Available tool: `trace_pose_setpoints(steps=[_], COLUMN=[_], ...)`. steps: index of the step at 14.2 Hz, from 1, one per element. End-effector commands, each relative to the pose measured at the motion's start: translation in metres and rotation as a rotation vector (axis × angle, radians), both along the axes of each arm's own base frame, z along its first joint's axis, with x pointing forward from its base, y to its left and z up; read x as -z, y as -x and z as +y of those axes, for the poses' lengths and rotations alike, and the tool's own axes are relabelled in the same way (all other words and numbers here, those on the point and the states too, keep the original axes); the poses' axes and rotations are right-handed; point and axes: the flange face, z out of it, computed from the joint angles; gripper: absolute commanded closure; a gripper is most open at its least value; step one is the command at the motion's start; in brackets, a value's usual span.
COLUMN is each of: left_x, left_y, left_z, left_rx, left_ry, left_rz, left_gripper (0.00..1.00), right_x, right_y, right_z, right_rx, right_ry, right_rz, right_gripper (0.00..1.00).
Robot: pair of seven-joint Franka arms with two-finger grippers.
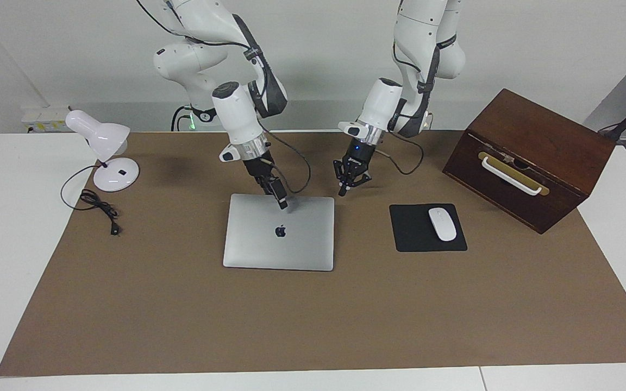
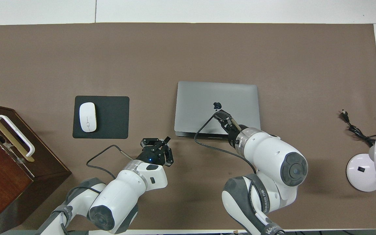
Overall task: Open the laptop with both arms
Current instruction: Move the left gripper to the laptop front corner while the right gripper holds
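The thin silver-grey rectangular laptop (image 1: 279, 232) with a dark logo on its lid is lying with its lid slightly ajar on the brown mat (image 1: 313, 315) covering the white desk (image 1: 14, 228), roughly midway between the two arms' ends. The right gripper (image 1: 282, 205) is hovering above the lid near the edge closest to the robots, just robot-side of the logo; whether its fingers are parted or together cannot be told. The left gripper (image 1: 342, 191) is hanging over bare mat just beside the laptop's robot-side corner on the left arm's side, its fingertips pinched fully together and holding nothing, not touching the laptop.

The laptop's edges are running square with the mat. A black rectangular mouse pad (image 1: 427, 228) carrying a white oval mouse (image 1: 442, 224) is sitting near the laptop toward the left arm's end, with a strip of bare mat between them. A dark brown wooden box (image 1: 530, 157) with a white handle is standing at that end. Toward the right arm's end, a white desk lamp (image 1: 107, 155) and its black cord (image 1: 98, 206) are lying well apart from the laptop. Farther from the robots than the laptop, the mat is stretching wide and bare.
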Motion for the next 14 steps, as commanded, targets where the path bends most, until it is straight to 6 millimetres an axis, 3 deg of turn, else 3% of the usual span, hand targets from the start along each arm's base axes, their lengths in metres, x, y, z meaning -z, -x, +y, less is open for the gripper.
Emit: trace_pose_setpoints(steps=[1, 5, 14], left_x=[0.011, 0.012, 0.035], left_y=[-0.012, -0.023, -0.035], left_z=[-0.016, -0.024, -0.034], left_rx=[0.018, 0.016, 0.023], left_ry=[0.003, 0.011, -0.006], left_rz=[-0.014, -0.019, 0.002], left_gripper=[1.00, 1.00, 1.00], right_x=[-0.001, 0.000, -0.001], right_y=[-0.010, -0.010, -0.012], right_z=[-0.001, -0.002, -0.003], right_rx=[0.006, 0.009, 0.011], right_ry=[-0.007, -0.007, -0.008], right_rz=[-0.039, -0.037, -0.043], right_gripper=[0.00, 0.00, 0.00])
